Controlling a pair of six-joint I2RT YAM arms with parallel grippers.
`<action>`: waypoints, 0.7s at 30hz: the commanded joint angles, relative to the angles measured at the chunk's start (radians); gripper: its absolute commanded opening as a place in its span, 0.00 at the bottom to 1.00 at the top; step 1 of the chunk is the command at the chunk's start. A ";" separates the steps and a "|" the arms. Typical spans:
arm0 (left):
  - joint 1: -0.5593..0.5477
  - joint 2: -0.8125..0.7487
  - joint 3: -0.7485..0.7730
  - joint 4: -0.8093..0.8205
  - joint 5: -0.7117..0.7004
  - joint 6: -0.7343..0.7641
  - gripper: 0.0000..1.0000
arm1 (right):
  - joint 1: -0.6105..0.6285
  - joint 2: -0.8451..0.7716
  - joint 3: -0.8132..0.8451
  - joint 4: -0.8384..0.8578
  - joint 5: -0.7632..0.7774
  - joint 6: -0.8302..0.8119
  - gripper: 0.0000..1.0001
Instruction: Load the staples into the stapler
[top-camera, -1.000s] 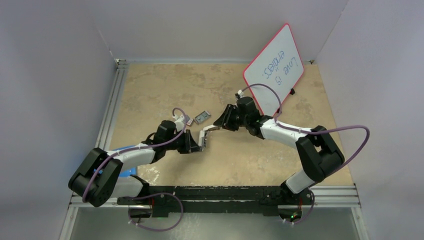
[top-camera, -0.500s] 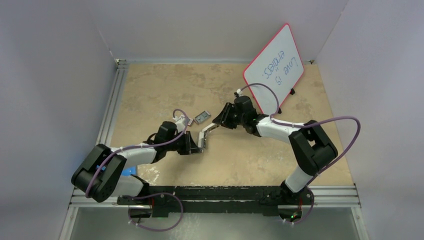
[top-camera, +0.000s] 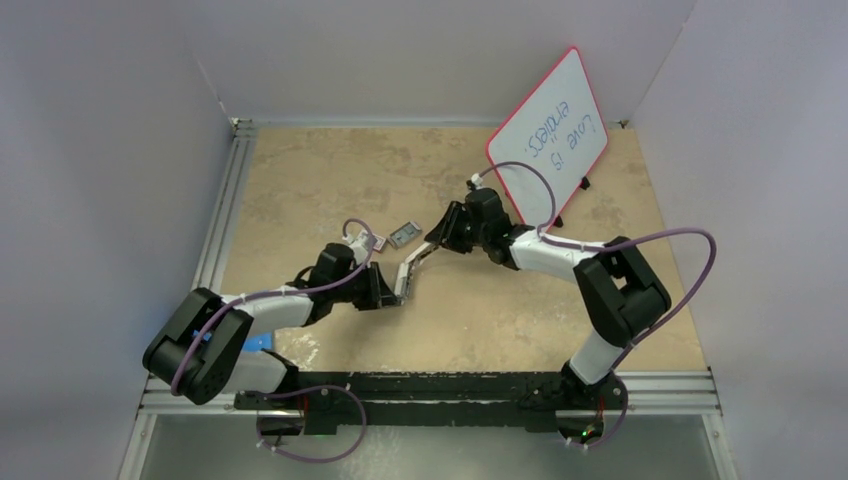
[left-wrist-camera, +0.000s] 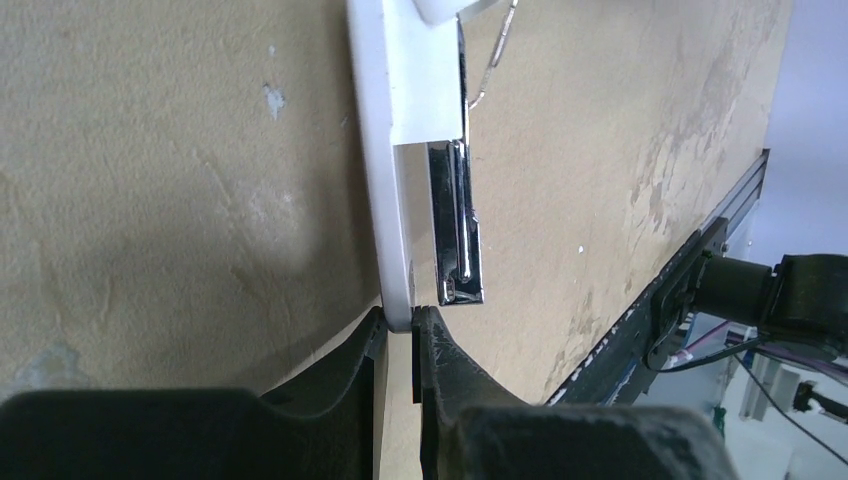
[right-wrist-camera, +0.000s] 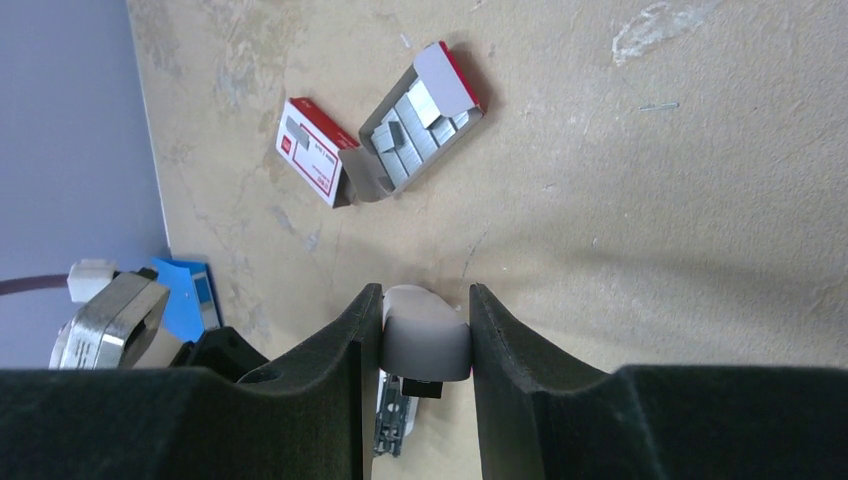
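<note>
while the stapler (left-wrist-camera: 385, 180) sat open at the middle of the surface (top-camera: 320, 180), the left gripper (left-wrist-camera: 398, 325) pinched the thin end of its white base, and the right gripper (right-wrist-camera: 425, 310) was closed on the rounded end of its upper arm. the metal magazine (left-wrist-camera: 455, 225) lay exposed alongside the base. the staples (right-wrist-camera: 415, 125) rested on the surface just beyond the stapler, grey strips showing in their open tray, with the red-and-white sleeve (right-wrist-camera: 312, 160) just beside it.
</note>
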 joint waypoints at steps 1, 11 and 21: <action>0.000 -0.021 0.036 -0.093 -0.012 -0.063 0.00 | -0.018 -0.051 -0.024 0.012 0.023 -0.092 0.36; -0.001 0.022 0.085 -0.154 -0.054 -0.134 0.00 | -0.019 -0.115 -0.079 0.001 -0.003 -0.091 0.46; -0.001 0.023 0.094 -0.170 -0.060 -0.183 0.00 | -0.014 -0.197 -0.120 0.062 -0.050 -0.074 0.69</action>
